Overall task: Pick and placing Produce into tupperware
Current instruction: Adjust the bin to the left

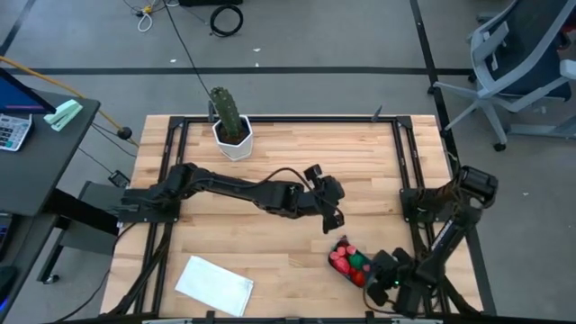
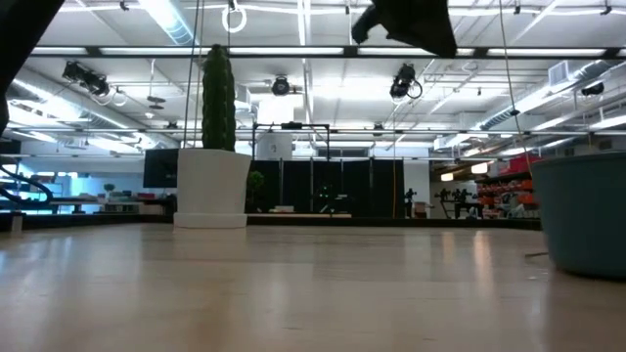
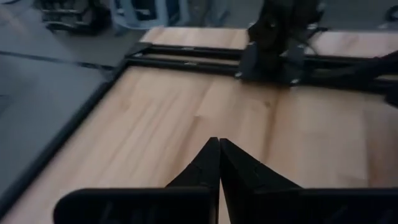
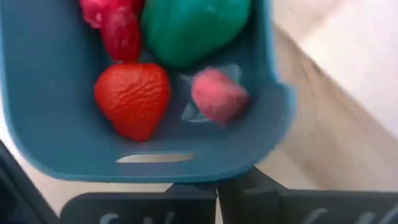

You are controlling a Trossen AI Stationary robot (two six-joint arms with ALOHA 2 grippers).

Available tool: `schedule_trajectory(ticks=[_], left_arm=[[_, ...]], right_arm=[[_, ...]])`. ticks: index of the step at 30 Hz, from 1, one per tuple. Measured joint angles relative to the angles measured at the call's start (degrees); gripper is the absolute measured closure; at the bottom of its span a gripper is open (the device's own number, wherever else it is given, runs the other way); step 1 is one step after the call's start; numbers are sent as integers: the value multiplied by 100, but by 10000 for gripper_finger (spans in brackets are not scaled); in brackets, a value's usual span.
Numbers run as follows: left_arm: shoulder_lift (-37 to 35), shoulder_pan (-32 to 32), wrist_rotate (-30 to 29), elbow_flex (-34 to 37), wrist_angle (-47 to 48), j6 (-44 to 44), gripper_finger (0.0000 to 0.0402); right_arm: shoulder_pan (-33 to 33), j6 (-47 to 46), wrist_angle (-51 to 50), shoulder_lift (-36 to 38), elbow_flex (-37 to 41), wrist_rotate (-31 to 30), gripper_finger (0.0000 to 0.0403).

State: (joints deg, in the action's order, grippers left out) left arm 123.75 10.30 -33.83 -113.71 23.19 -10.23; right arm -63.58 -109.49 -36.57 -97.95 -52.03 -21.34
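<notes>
The teal tupperware (image 4: 50,112) stands on the wooden table near its front right; it shows in the low view (image 2: 584,215) too. In it lies the produce (image 1: 349,262): a red strawberry (image 4: 132,99), a pink piece (image 4: 217,94), a green piece (image 4: 193,25) and another red one (image 4: 121,31). My right gripper (image 4: 216,190) is shut, pointing steeply down just outside the container's end wall. My left gripper (image 3: 219,149) is shut on nothing and hovers above the table's middle (image 1: 335,223), up and left of the container. My right gripper stands with its shut fingertips right at the outer side of the tupperware's end wall (image 4: 186,174), coming from above. Whether they touch the wall I cannot tell.
A green cactus in a white pot (image 1: 231,126) stands at the far edge, left of centre. A flat white sheet (image 1: 214,285) lies near the front left. Black frame rails (image 1: 405,162) run along the table's sides and back. Bare wood lies between the arms.
</notes>
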Motion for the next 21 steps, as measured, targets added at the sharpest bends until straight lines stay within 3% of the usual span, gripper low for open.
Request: schedule_trajectory(ticks=[15,21], left_arm=[[-169,59,-268,4,483,252,392],[-285,128,-929,11,1093,-13,377]], right_arm=[[2119,3379,466,17,0,41,403],[2754,4876,1343,23,-6,30,402]])
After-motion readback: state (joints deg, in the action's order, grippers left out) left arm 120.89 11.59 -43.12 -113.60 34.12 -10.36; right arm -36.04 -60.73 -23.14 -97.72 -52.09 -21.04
